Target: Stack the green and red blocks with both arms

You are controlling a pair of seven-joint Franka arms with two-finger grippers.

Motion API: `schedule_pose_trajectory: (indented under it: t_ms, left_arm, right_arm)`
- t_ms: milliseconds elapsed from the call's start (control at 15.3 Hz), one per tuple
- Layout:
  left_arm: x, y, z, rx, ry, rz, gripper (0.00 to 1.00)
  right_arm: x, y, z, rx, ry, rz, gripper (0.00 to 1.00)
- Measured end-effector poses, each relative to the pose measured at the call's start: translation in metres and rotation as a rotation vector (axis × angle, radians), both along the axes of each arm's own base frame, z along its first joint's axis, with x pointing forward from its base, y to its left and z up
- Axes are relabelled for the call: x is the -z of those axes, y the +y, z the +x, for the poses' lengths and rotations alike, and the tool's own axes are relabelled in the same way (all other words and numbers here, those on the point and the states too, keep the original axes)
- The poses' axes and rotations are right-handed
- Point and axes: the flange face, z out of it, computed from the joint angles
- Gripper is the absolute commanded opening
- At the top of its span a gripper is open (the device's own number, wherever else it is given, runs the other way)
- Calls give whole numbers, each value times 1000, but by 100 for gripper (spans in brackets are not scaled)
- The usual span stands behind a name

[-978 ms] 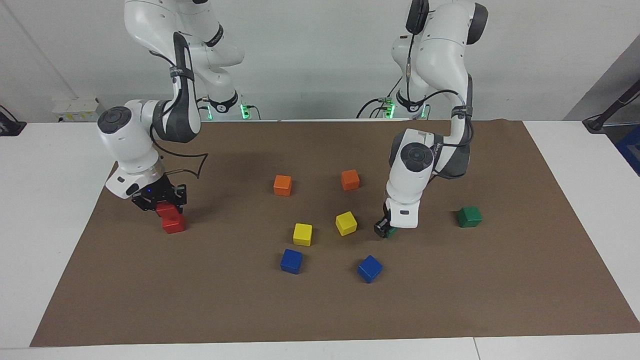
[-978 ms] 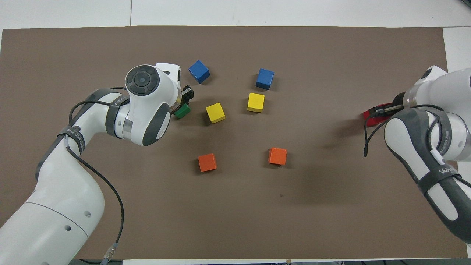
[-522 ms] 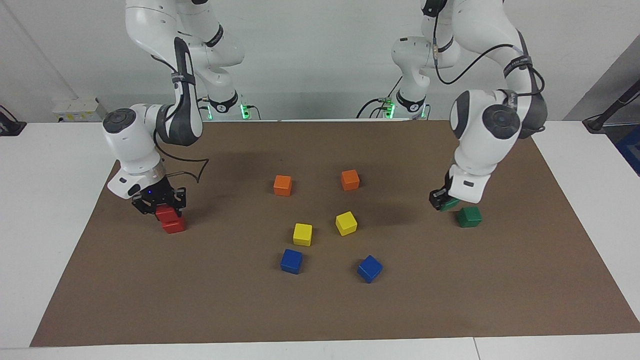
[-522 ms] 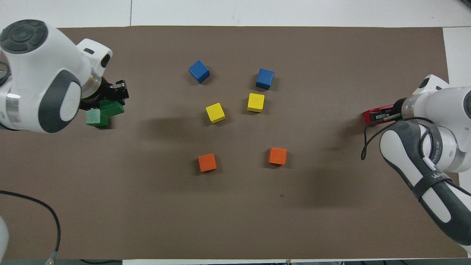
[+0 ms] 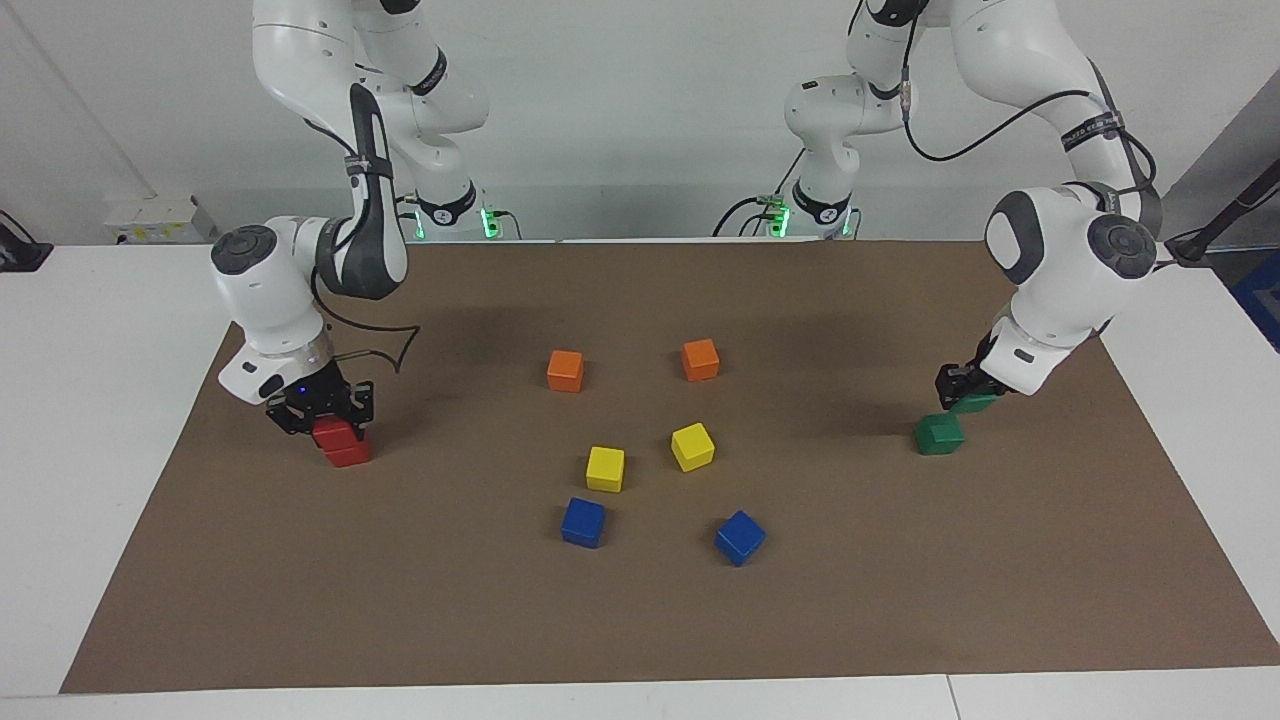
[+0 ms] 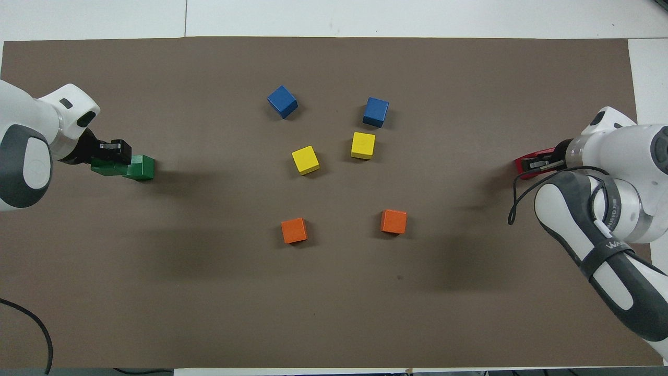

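Toward the left arm's end of the brown mat, one green block (image 5: 938, 434) (image 6: 141, 168) rests on the mat. My left gripper (image 5: 968, 398) (image 6: 110, 158) is shut on the second green block (image 5: 974, 404) (image 6: 106, 168), which hangs low over the mat just beside and slightly above the resting one. At the right arm's end, my right gripper (image 5: 327, 420) (image 6: 541, 163) is shut on a red block (image 5: 334, 433) (image 6: 526, 162) set on top of the other red block (image 5: 348, 456), a little off-centre. I cannot tell whether the two red blocks touch.
In the middle of the mat (image 5: 640, 620) lie two orange blocks (image 5: 565, 370) (image 5: 700, 359), two yellow blocks (image 5: 605, 468) (image 5: 692, 446) and two blue blocks (image 5: 583, 522) (image 5: 740, 537). White table borders the mat on every side.
My left arm has swung the green block from beside the yellow blocks out to the other green block. My right gripper has eased its red block down over the lower red one.
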Motion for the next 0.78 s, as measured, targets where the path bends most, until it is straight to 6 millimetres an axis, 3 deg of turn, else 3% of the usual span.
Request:
schedule_pose_trajectory:
  t_ms: [65, 261, 587, 783]
  left_arm:
    - [7, -1, -2, 3, -9, -1, 0]
    - [21, -5, -6, 8, -17, -2, 0]
    - [23, -5, -6, 9, -32, -3, 0]
    - [30, -5, -8, 9, -35, -3, 0]
  right_arm:
    - [0, 0, 0, 1, 0, 1, 100]
    - [0, 0, 0, 2, -1, 2, 100]
    - [-1, 1, 1, 0, -4, 2, 100]
    - [-13, 4, 8, -6, 6, 5, 100]
